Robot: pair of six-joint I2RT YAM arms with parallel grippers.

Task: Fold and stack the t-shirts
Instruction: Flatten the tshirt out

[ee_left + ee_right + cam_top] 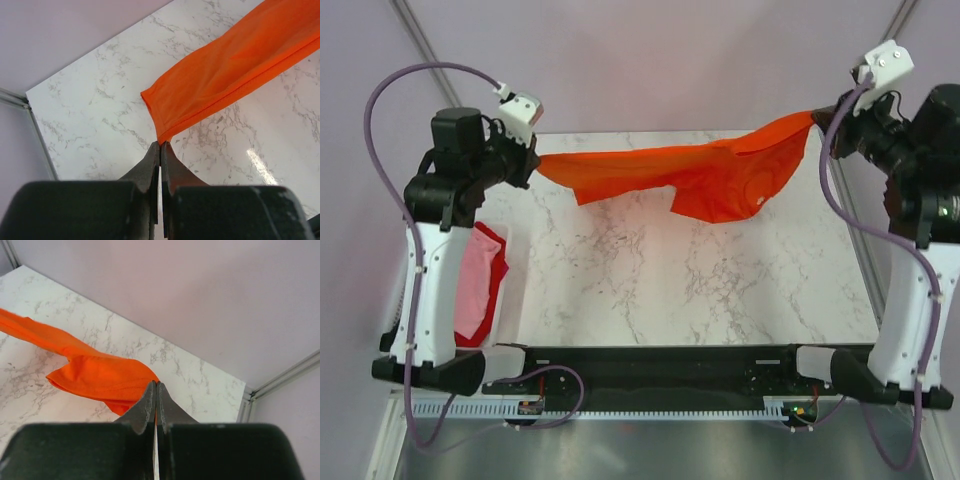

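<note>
A bright orange t-shirt point(700, 175) hangs stretched in the air across the back of the marble table point(700, 290), sagging in the middle. My left gripper point(532, 160) is shut on its left corner; in the left wrist view the cloth point(225, 75) runs from the pinched fingertips of the gripper point(161, 144) up to the right. My right gripper point(820, 122) is shut on the shirt's right end, higher up; in the right wrist view the cloth point(95, 375) bunches left of the gripper point(156, 384).
A pink t-shirt point(475, 285) and a red one point(496, 255) lie at the table's left edge, partly behind the left arm. A metal frame post point(280, 377) stands at the back right corner. Purple cables loop from both arms.
</note>
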